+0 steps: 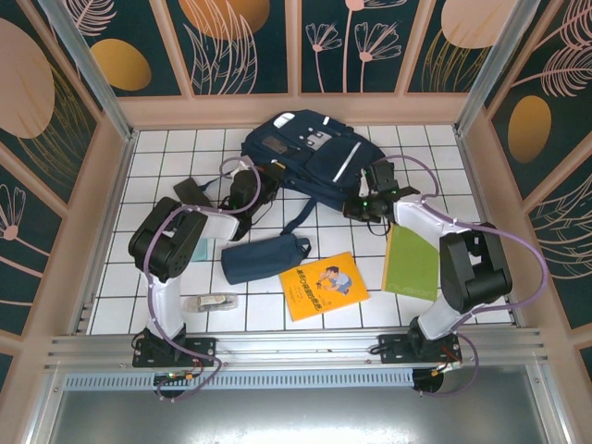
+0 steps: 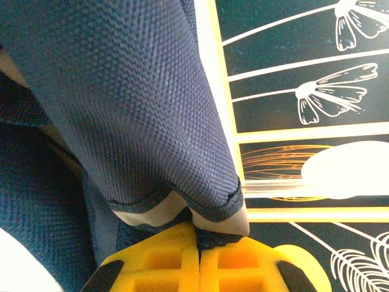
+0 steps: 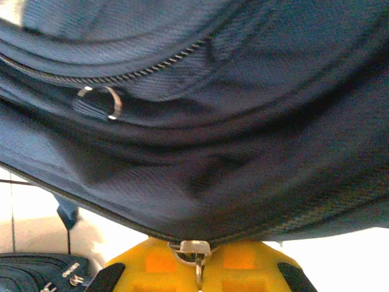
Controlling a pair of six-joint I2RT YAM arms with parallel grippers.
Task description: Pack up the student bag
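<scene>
Right gripper (image 3: 196,258) pinches zipper pull (image 3: 195,247), left gripper (image 2: 199,243) pinches fabric hem — student bag (image 1: 310,153) stretched between them, toward the far edge of the table (image 1: 166,157).

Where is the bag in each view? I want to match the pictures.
Top external: bag at the far middle of the table.
Left wrist: its mesh covers left and centre, hem pinched in the left gripper.
Right wrist: it spans the upper frame, zipper pull in the right gripper.
Shared landmark: the white tiled table, lower left in the right wrist view too.
</scene>
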